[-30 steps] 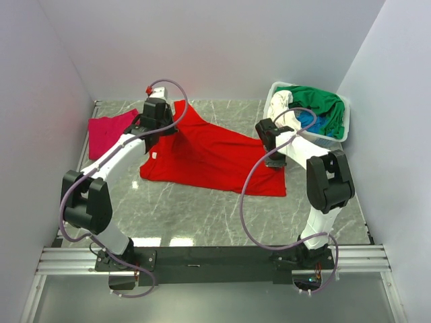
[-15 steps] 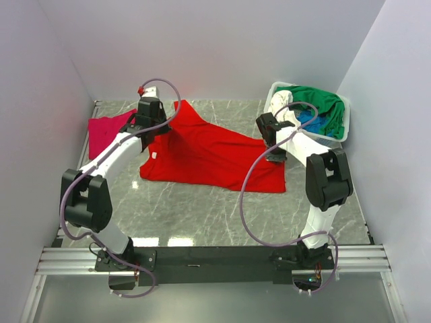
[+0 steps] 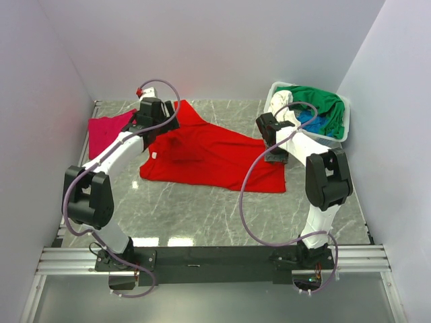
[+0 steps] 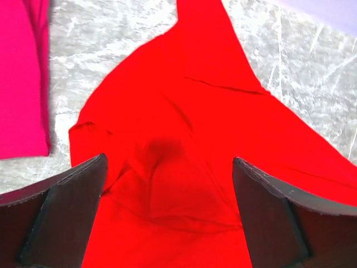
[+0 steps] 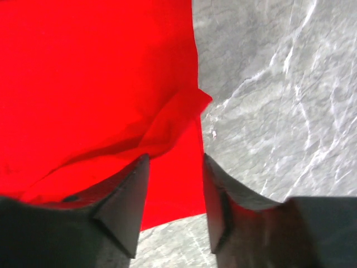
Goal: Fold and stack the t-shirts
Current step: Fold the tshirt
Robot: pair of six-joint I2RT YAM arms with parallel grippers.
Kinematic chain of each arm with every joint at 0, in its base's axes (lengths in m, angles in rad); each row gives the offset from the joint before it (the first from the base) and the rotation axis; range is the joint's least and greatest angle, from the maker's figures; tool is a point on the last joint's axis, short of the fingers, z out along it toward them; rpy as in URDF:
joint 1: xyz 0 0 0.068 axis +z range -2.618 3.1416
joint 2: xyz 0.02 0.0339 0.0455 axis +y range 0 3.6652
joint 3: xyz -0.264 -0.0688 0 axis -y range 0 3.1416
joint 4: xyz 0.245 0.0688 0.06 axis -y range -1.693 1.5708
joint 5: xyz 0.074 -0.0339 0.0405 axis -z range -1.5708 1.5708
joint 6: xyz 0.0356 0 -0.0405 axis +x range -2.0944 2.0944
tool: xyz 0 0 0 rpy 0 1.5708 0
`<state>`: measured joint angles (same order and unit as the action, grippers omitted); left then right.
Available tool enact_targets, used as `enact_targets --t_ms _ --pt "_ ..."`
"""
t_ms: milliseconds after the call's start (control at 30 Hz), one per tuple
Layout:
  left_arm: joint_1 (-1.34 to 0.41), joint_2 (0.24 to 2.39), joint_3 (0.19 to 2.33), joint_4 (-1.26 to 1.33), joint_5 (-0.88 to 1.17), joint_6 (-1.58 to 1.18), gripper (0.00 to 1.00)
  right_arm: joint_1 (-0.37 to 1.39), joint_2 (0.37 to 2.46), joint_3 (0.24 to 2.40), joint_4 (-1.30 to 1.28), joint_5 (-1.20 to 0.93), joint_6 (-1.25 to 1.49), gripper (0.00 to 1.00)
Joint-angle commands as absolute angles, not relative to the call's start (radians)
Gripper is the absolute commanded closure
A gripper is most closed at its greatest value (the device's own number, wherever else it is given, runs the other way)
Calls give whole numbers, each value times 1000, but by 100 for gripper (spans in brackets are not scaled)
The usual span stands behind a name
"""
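Note:
A bright red t-shirt lies spread flat on the marble table, one point reaching toward the back. My left gripper hovers over its upper left part. In the left wrist view this gripper stands wide open over rumpled red cloth, holding nothing. My right gripper is at the shirt's right edge. The right wrist view has its jaws parted, with the red edge lying loose below them. A magenta-pink t-shirt lies flat at the far left, beside the red one.
A white plastic basket at the back right holds a green t-shirt, a white one and a blue one. Bare marble table lies right of the red shirt. Walls close in on three sides.
Both grippers were shut on the red shirt and have now opened, letting it go. The left arm moved its corner only slightly to the left before releasing.

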<state>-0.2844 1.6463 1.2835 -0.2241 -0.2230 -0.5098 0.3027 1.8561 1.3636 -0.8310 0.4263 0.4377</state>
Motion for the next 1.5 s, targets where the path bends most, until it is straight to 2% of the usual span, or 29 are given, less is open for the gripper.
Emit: enact_targets --t_ms 0,233,400,600,867,1467 --pt "-279 1580 1278 -180 -284 -529 1 291 1829 1376 -830 454 437 47" --pt "-279 1448 1062 -201 -363 -578 1 285 1660 1169 -749 358 462 44" --pt "-270 1393 889 -229 -397 -614 11 285 1556 990 -680 281 476 44" --pt "-242 1361 798 -238 -429 -647 23 287 1500 887 -652 262 492 45" --pt "-166 1397 756 -216 -407 -644 32 285 1496 859 -634 265 509 44" --pt "-163 1365 712 -149 -299 -621 39 224 1511 836 -568 265 505 45"
